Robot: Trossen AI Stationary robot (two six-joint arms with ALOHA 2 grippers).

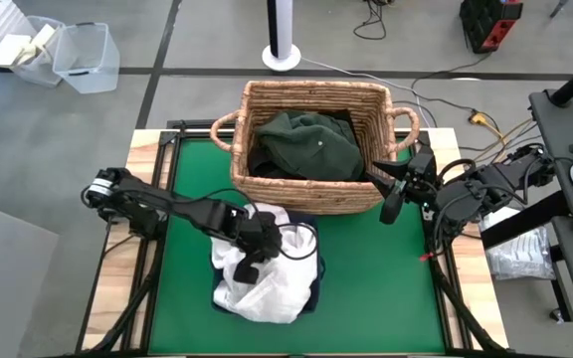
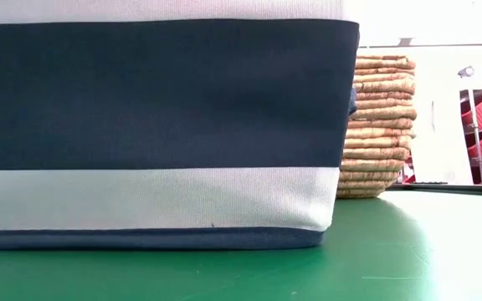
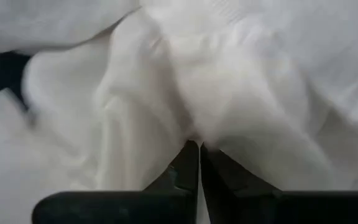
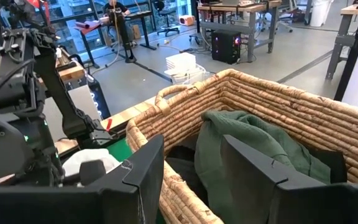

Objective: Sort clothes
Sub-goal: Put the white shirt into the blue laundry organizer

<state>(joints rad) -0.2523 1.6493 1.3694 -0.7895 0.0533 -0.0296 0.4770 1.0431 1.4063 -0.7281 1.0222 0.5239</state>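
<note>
At the near edge of the green table (image 1: 366,288), a navy and white fabric bin (image 2: 157,125) sits heaped with white garments (image 1: 267,283), its striped wall filling most of the low view; the left gripper (image 1: 250,267) is pressed down into that heap, its fingers (image 3: 188,168) drawn fully together with a fold of white cloth pinched between the tips (the wrist camera sees little besides crumpled white fabric and a sliver of dark bin beyond it). The left arm (image 1: 157,204) reaches in across the mat from the table's left edge; the white pile spills over the bin's front rim, so that only dark corners of the bin show from above. Just behind the bin, touching or nearly touching it, stands a tan wicker basket (image 1: 267,179) with two handles; inside lies a dark green garment (image 1: 311,144), bunched over a black one (image 1: 264,164) visible at its left side. The right gripper (image 1: 394,189) hovers at the basket's right front corner, beside the rim, its fingers (image 4: 145,171) standing partly apart with nothing between them; through that gap the green garment shows in the basket. Beyond the table, a person (image 4: 114,9) stands among workbenches far across the room.
</note>
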